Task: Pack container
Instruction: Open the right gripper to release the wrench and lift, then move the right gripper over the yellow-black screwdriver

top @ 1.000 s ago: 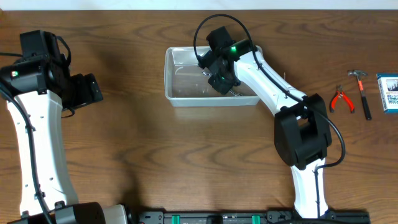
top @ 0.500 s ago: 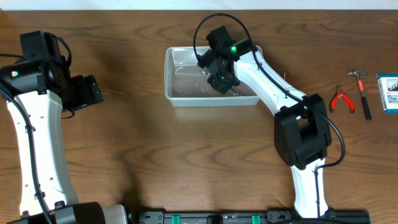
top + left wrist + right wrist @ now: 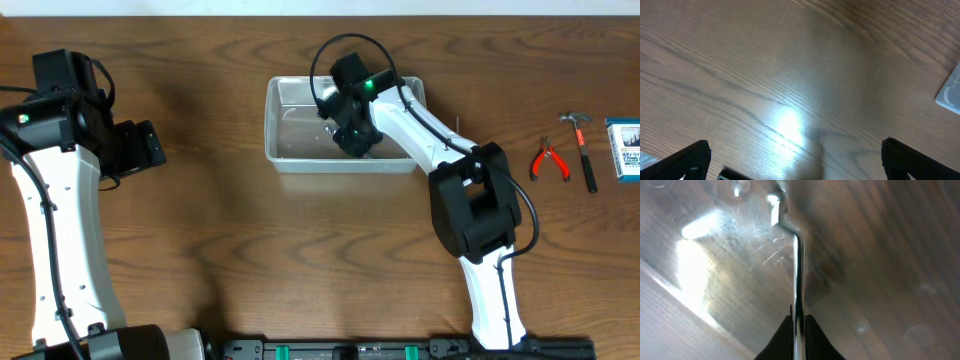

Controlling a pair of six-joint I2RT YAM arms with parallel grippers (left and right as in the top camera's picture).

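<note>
While right gripper (image 3: 355, 138) pinches thin rod (image 3: 798, 270) inside container (image 3: 300, 160) at far centre of table (image 3: 300, 260), left gripper (image 3: 152, 143) spread, idle: you should find container light, stiff, slick; take by rim.

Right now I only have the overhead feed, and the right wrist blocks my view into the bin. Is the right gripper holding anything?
Observer: Yes. The right wrist view shows the right gripper shut on a thin bent metal rod.
Operator: Where is the rod's far end?
Observer: Its bent end sits inside the container, above the clear floor. I cannot tell whether it touches.
Operator: And the left side?
Observer: The left wrist view shows the left gripper open with nothing between its fingers, over bare table.
</note>
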